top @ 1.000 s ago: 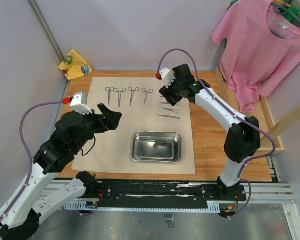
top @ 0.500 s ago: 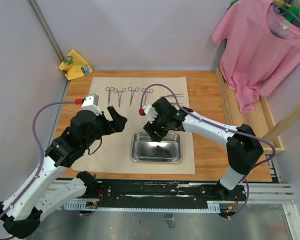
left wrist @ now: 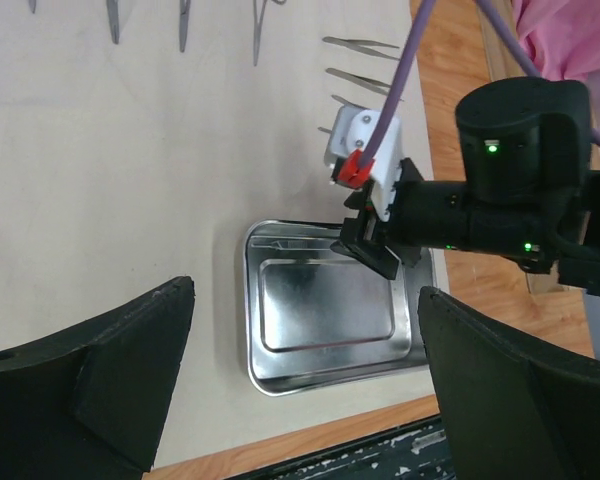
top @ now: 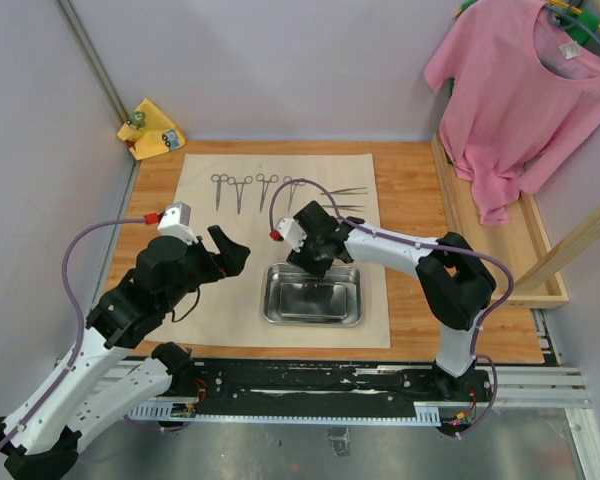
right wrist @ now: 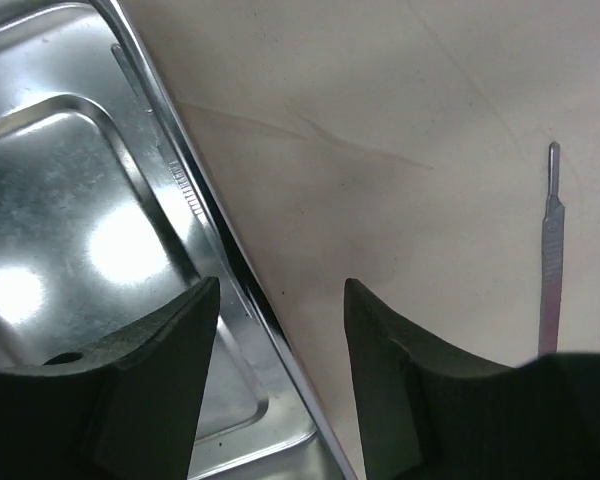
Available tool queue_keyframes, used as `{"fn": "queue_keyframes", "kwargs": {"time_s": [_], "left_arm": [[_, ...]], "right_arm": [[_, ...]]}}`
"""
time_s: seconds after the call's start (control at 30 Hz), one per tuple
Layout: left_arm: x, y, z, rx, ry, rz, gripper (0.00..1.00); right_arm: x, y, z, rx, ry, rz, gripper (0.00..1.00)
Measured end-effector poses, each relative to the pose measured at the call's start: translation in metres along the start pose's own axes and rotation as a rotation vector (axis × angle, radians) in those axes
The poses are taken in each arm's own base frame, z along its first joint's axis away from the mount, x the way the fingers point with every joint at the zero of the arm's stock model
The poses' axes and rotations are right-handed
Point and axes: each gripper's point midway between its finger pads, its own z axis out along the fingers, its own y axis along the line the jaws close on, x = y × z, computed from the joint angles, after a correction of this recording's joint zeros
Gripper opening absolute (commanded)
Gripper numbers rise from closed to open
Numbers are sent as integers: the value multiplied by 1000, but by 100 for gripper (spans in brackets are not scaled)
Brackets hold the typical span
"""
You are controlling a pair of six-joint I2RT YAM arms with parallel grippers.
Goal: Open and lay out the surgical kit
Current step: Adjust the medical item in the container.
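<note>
The beige cloth wrap (top: 375, 300) lies spread flat on the table. The shiny steel tray (top: 313, 318) sits on its near part with a slim steel tool in it. Four ring-handled forceps (top: 242, 190) lie in a row at the cloth's far edge, with slim tweezers (top: 348, 208) to their right. My right gripper (top: 320, 262) is open and hangs low over the tray's far rim. In the right wrist view its jaws (right wrist: 280, 290) straddle that rim (right wrist: 195, 195) without closing on it. My left gripper (top: 230, 255) is open and empty, left of the tray. The left wrist view looks down on the tray (left wrist: 325, 310) and the right gripper (left wrist: 375, 250).
A pink T-shirt (top: 520, 90) hangs at the far right over a wooden rail (top: 540, 250). A small yellow cloth (top: 152, 128) lies at the far left corner. One slim steel tool (right wrist: 550, 250) lies on the cloth (right wrist: 380, 120) beyond the tray.
My right arm has swung from the tweezers at the far right down and left to the tray's far rim. My left arm has shifted slightly right and nearer.
</note>
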Motion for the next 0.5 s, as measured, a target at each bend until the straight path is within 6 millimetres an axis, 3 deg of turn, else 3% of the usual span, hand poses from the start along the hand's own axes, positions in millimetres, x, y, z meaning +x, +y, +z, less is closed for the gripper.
{"fn": "queue_keyframes", "kwargs": {"time_s": [0.23,0.37,0.5], "left_arm": [[-14,-4,-15,23,-37,-12,98],[-19,-3,-23,25,-57,-14,98],[-21,-2,-26,22,-63,-14,98]], "right_arm": [[11,-6,19,18,51,-77,19],[5,-6,20,42,56,-122,8],[-6,1,20,86,49,-174,4]]}}
